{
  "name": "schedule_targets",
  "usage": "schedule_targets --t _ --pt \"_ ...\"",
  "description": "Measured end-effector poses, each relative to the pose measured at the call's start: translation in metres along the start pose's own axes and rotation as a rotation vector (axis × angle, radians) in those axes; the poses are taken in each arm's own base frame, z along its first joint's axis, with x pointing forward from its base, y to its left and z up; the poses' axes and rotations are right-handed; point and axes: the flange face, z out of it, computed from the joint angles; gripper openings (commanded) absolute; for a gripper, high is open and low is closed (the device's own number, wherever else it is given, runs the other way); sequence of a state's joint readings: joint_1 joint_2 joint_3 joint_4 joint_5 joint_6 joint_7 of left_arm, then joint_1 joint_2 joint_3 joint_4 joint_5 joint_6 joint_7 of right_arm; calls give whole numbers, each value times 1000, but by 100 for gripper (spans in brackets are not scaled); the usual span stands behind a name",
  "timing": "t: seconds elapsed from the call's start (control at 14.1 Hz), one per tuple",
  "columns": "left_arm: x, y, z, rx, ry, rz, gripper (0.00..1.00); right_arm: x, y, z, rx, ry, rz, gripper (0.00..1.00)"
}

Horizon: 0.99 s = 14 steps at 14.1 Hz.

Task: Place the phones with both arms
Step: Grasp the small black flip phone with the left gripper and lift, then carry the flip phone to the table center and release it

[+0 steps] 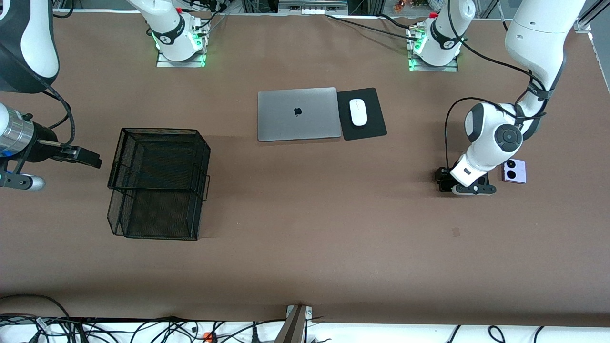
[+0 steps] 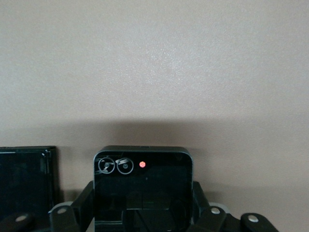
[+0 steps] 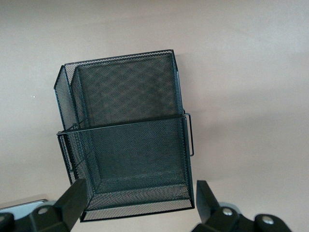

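My left gripper [image 1: 464,186] is down at the table near the left arm's end, and its fingers [image 2: 82,203] press both sides of the small black flip phone [image 2: 142,188]. The long slim black slab [image 2: 24,186] lies right beside that phone. Both black phones are hidden under the hand in the front view. The lavender phone [image 1: 513,171] with two black circles lies on the table beside the left hand. My right gripper [image 1: 88,158] is open and empty, in the air beside the black mesh basket [image 1: 157,183]. In the right wrist view its gripper [image 3: 140,208] looks down at the basket [image 3: 125,140].
The mesh basket has two tiers and stands toward the right arm's end. A closed grey laptop [image 1: 299,114] lies at mid-table near the bases. A white mouse [image 1: 358,112] sits on a black pad [image 1: 371,131] beside it.
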State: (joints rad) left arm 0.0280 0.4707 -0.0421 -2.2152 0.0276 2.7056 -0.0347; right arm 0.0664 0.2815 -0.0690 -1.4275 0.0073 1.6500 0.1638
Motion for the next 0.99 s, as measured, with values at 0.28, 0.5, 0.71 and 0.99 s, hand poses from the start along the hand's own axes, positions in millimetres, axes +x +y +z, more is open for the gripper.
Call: schedule_targets --t 0.28,0.5,0.71,0.99 --pt "16 3 -14 6 -114 -25 0 0 0 0 0 0 0 100" --pt "45 26 -45 8 -144 -42 0 0 0 0 0 0 0 100" --pt "58 74 -65 8 -115 -26 0 0 0 0 0 0 0 100" --pt "59 169 -74 5 -78 3 0 0 0 0 1 0 0 100"
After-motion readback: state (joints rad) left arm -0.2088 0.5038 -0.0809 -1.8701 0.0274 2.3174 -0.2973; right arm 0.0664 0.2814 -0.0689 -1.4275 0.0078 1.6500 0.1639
